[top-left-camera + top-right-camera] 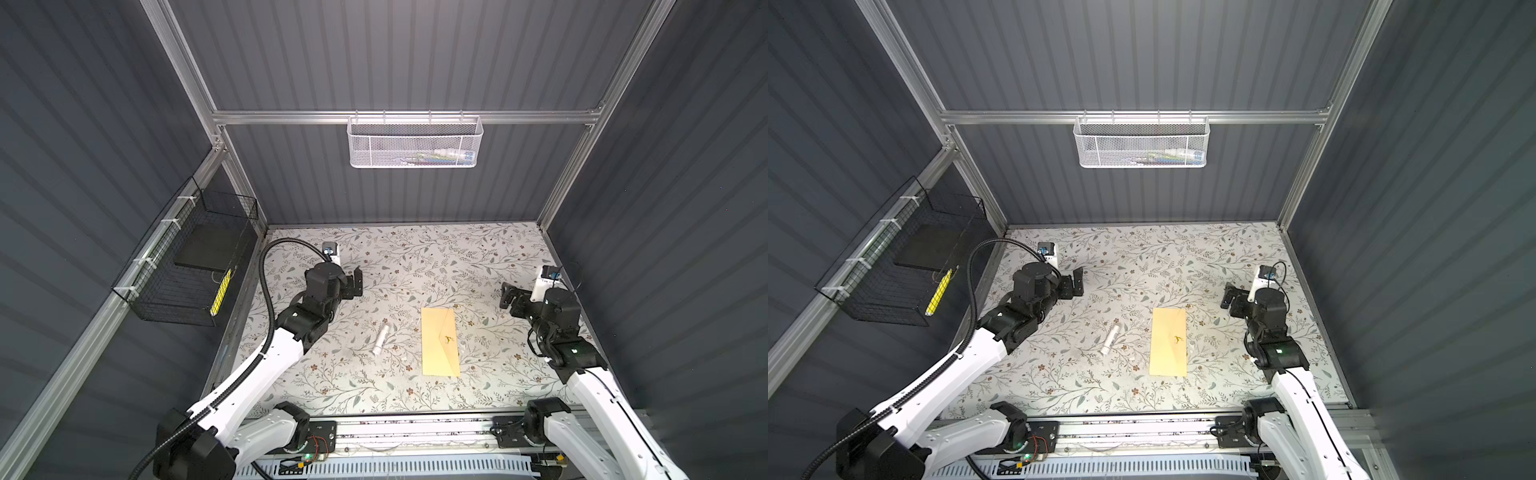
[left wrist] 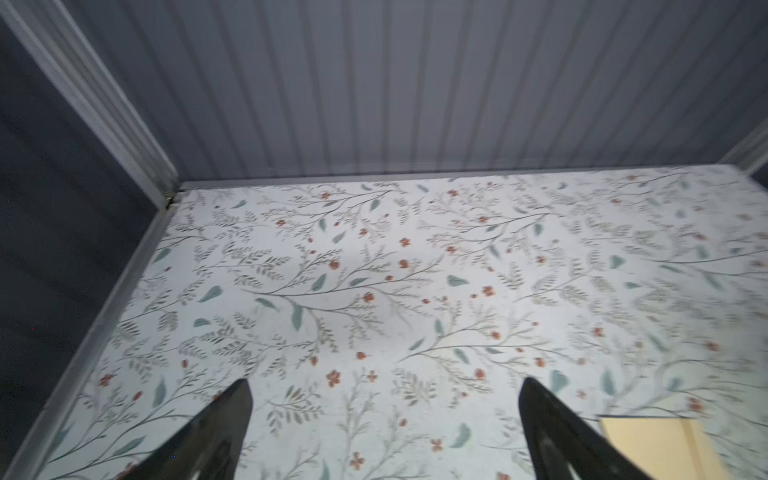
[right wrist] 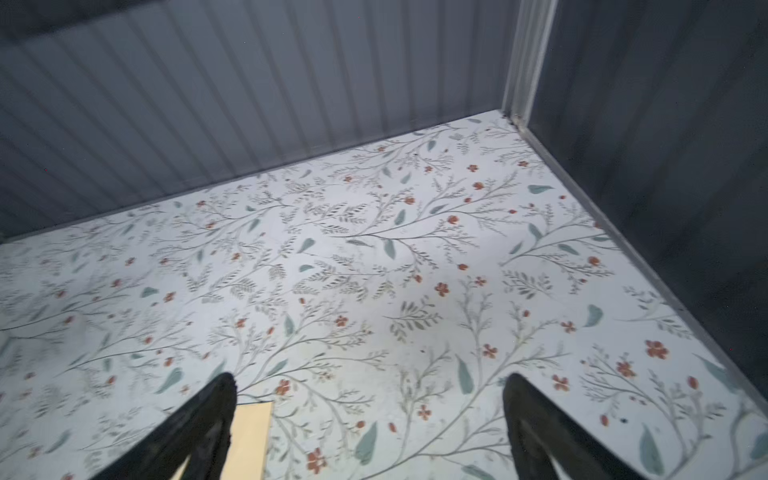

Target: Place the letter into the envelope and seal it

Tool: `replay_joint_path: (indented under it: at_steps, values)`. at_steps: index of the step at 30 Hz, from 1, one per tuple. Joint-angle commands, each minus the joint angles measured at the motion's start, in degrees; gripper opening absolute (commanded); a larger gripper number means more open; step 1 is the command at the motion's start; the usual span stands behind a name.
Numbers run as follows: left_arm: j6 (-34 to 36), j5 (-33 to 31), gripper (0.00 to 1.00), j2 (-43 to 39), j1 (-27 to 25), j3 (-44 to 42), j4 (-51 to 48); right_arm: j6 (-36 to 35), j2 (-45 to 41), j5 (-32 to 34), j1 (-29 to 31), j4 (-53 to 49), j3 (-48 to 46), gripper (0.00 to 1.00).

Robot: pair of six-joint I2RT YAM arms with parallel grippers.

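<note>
1. While both arms are hanging over the table (image 1: 415, 257), the left gripper (image 2: 384, 386) is holding its jaws spread wide, with only the floral table cover showing in the gap.
2. The right gripper (image 3: 370, 380) is doing the same: jaws wide apart, gripping nothing.
3. In both top views the left gripper (image 1: 356, 282) is sitting near the table's left edge, toward the back-left corner. The right gripper (image 1: 505, 296) is sitting near the right edge. Both are staying well apart from the envelope (image 1: 440, 343).
4. The envelope is lying flat about mid-table, slightly nearer the front edge, long sides running front to back. Its triangular flap is lying folded down over the body, gold mark near the tip.
5. Each wrist view is catching one tan corner of it beside a finger (image 2: 552, 419).
6. The letter is not showing in any view, so I cannot tell where it is sitting.
7. A white tube (image 1: 381, 338) is lying on the table toward the left edge from the envelope, near it but not touching.
8. A white mesh basket (image 1: 413, 145) is hanging on the back rail and a black wire basket (image 1: 187, 266) on the left wall.
</note>
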Motion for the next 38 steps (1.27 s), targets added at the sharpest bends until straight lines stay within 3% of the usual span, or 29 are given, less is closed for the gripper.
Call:
replay_joint_path:
  at_steps: [1, 5, 11, 16, 17, 18, 20, 23, 24, 26, 38]
  values:
    - [4.49, -0.69, 1.00, 3.21, 6.83, -8.08, 14.67, -5.53, 3.05, 2.81, -3.35, 16.57, -5.85, 0.99]
    - [10.41, -1.00, 1.00, 10.00, 9.15, -16.46, 30.38, -7.06, 12.06, 2.86, -3.55, 39.02, -13.58, 0.99]
    - [16.65, 0.63, 1.00, 21.13, 10.44, -24.82, 52.76, -10.72, 28.89, 1.27, -3.44, 63.27, -18.14, 0.99]
    - [15.19, 4.58, 1.00, 32.96, 14.54, -28.18, 71.60, -11.31, 41.50, -0.18, -3.55, 77.56, -19.54, 0.99]
    - [13.22, 9.71, 1.00, 34.22, 17.59, -28.93, 73.69, -11.46, 43.24, 0.62, -3.55, 80.27, -18.99, 0.99]
    - [12.67, 12.32, 1.00, 35.46, 18.96, -28.76, 76.09, -10.81, 40.92, 0.80, -3.70, 74.37, -18.08, 0.99]
    - [11.56, 17.90, 1.00, 32.78, 21.42, -25.24, 64.38, -7.72, 38.95, 1.99, -5.43, 60.05, -12.21, 0.99]
    - [9.83, 19.60, 1.00, 33.74, 23.11, -18.42, 51.47, -7.19, 39.93, 2.16, -6.01, 60.89, -11.77, 0.99]
    - [9.78, 19.68, 1.00, 34.69, 23.27, -19.62, 56.01, -7.19, 39.82, 2.11, -6.01, 60.69, -11.71, 0.99]
    - [9.61, 19.84, 1.00, 33.92, 23.43, -18.60, 52.26, -7.25, 40.11, 2.14, -5.98, 61.64, -11.95, 0.99]
    - [9.53, 19.83, 1.00, 34.47, 23.54, -19.27, 55.03, -7.17, 39.95, 2.49, -5.92, 61.54, -12.07, 0.99]
